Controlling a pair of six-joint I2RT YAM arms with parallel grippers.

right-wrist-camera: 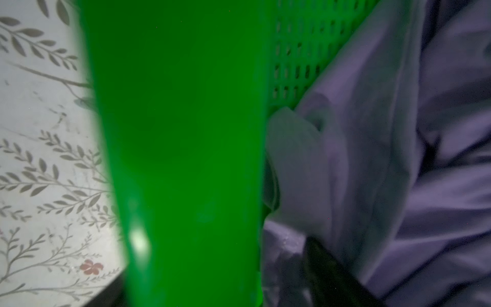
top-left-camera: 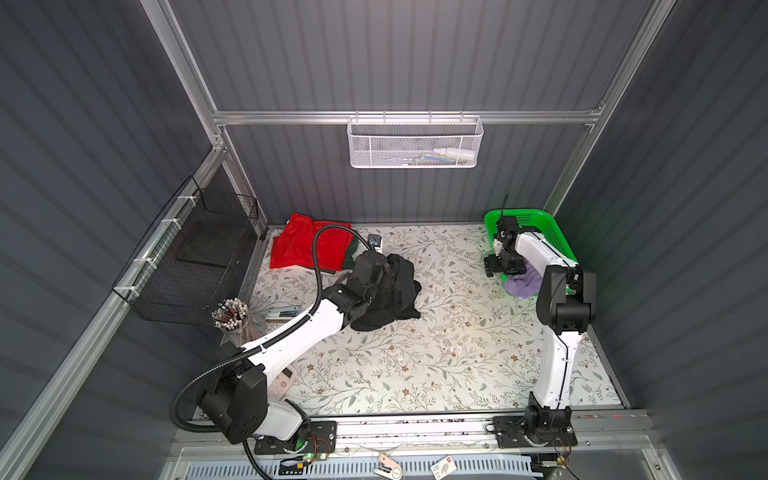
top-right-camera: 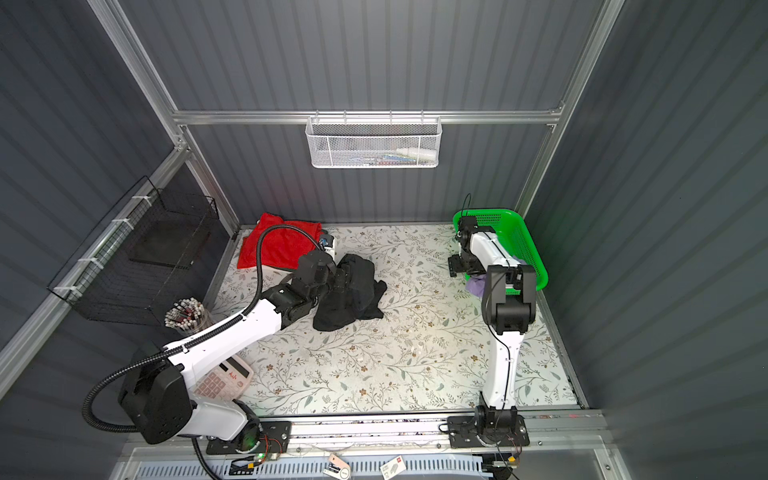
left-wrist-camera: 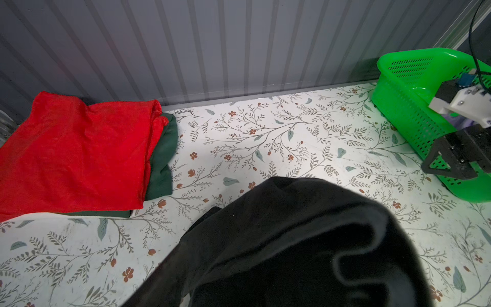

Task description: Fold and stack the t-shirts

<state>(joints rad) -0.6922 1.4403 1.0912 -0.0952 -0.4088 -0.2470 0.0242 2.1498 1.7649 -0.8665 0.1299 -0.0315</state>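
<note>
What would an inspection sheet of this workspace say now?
Surface: floral-print table.
Job's things: red t-shirt folded on dark green t-shirt; black t-shirt crumpled; lavender t-shirt spilling over green basket.
Clutter: pen cup, stapler, calculator at left edge.
Grippers: left gripper hidden in black t-shirt; right gripper open at basket rim.
Cables: black conduit loops over left arm.
Surroundings: white mesh basket on back rail; black wire basket on left wall.
</note>
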